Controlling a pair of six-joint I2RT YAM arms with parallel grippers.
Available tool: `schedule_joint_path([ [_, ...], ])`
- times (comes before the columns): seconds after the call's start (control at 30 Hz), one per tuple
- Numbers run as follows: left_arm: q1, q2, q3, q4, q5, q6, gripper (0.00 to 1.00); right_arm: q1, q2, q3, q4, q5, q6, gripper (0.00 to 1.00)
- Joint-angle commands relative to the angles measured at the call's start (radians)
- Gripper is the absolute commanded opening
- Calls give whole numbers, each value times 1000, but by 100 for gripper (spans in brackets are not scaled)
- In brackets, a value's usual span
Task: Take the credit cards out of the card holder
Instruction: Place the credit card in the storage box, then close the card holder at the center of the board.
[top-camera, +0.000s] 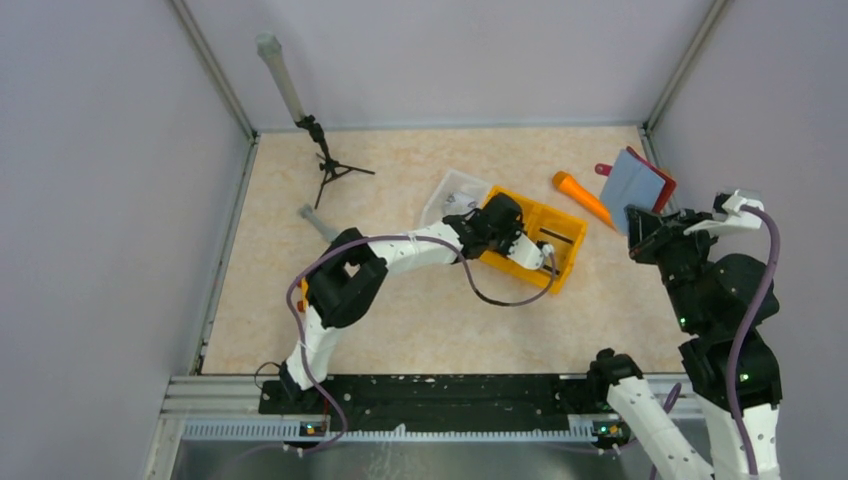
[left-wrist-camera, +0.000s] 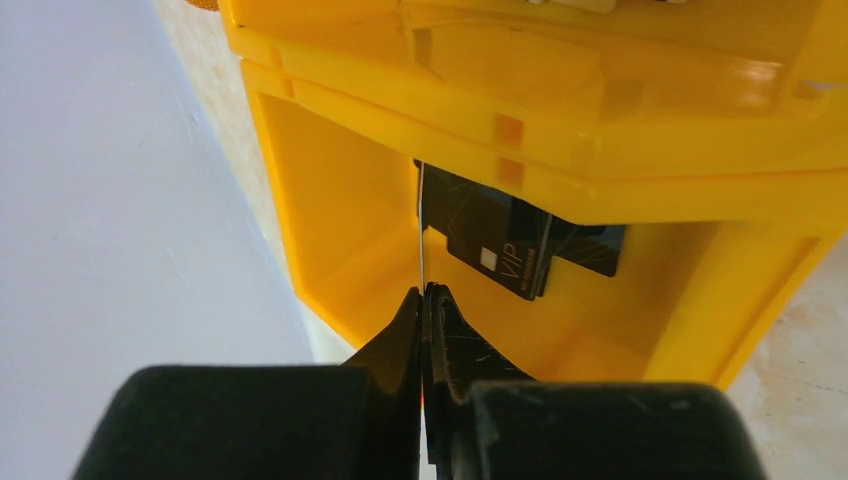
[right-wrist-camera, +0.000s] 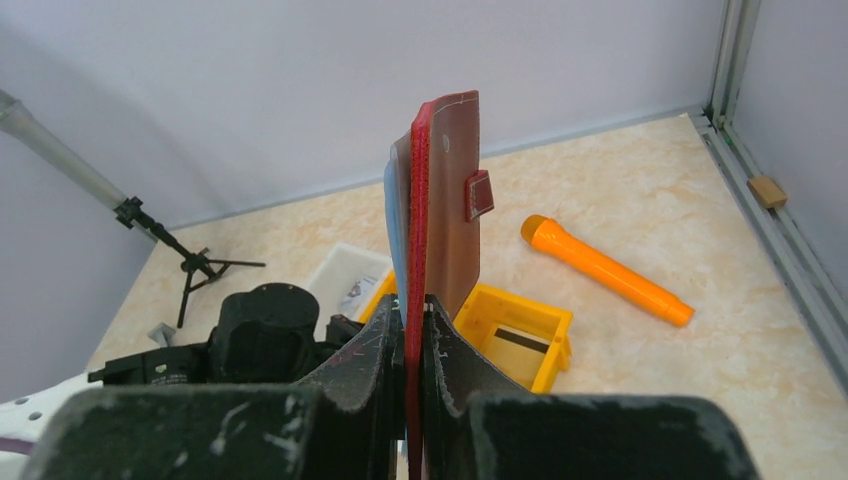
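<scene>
My right gripper (right-wrist-camera: 415, 305) is shut on the lower edge of the dark red card holder (right-wrist-camera: 445, 210) and holds it upright above the table. Its strap tab (right-wrist-camera: 480, 195) faces left. In the top view the card holder (top-camera: 635, 190) shows its pale inner face at the far right, above the right gripper (top-camera: 648, 238). My left gripper (left-wrist-camera: 424, 292) is shut on a thin credit card (left-wrist-camera: 422, 225), seen edge-on, inside a compartment of the orange tray (left-wrist-camera: 340, 220). Two dark cards (left-wrist-camera: 500, 245), one marked VIP, lie in that compartment. From above, the left gripper (top-camera: 522, 245) is over the tray.
The orange two-compartment tray (top-camera: 560, 215) sits mid-table, with a white square tray (top-camera: 450, 195) behind it. An orange cylinder (top-camera: 582, 197) lies between the tray and the card holder. A small black tripod (top-camera: 330, 165) stands at the back left. Walls close in three sides.
</scene>
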Motion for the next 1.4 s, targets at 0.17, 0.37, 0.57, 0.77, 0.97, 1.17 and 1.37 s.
schedule_joint_path([
  [0.17, -1, 38, 131, -87, -39, 24, 41, -4, -19, 32, 13, 14, -17, 0],
  [0.37, -4, -87, 89, -117, 11, -49, 46, -2, -19, 30, 25, -2, -26, 0],
  [0.57, -3, -319, -31, -104, 137, -238, 98, -4, 13, 14, 31, -114, -27, 0],
  [0.77, 46, -567, -269, 204, 143, -789, 99, -3, 85, -67, 104, -369, 5, 0],
  [0.97, 240, -778, -504, 390, 147, -1588, 99, -3, 151, -158, 250, -622, 105, 0],
  [1.17, 421, -825, -740, 755, 693, -1899, 99, -4, 245, -290, 620, -945, 398, 0],
  [1.37, 453, -970, -925, 1006, 743, -1995, 99, -1, 335, -381, 890, -1118, 567, 0],
])
